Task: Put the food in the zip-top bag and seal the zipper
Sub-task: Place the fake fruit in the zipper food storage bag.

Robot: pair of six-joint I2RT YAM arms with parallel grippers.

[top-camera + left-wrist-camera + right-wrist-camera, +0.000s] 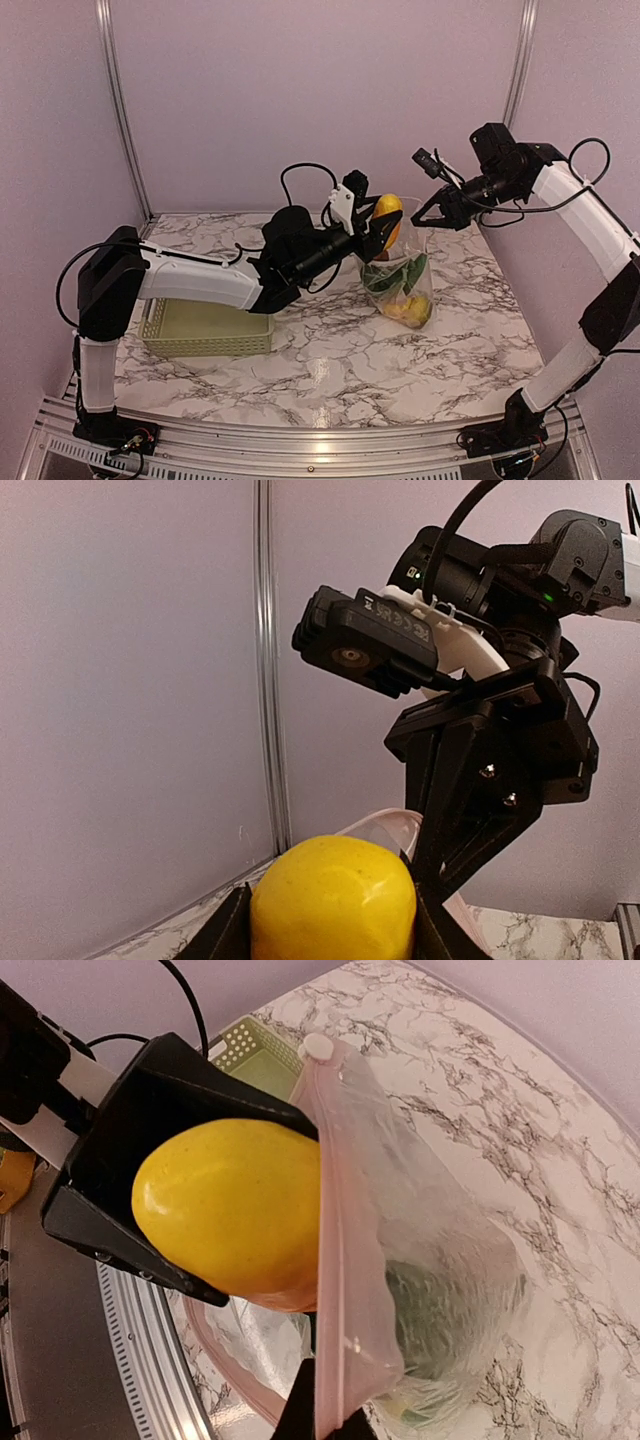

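Observed: left end effector (384, 228) grips yellow lemon-like toy fruit (387, 212) at clear plastic bag (408, 285) mouth; right end effector (424, 212) pinches pink zipper strip (335, 1260). Risk: fruit catching rim could pull strip free.

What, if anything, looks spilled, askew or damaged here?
Nothing stands out. The right gripper pinches the rim of the zip-top bag, holding it up with food inside; the left gripper holds a yellow fruit at the open mouth. No loose food shows on the table, and the green basket sits flat.
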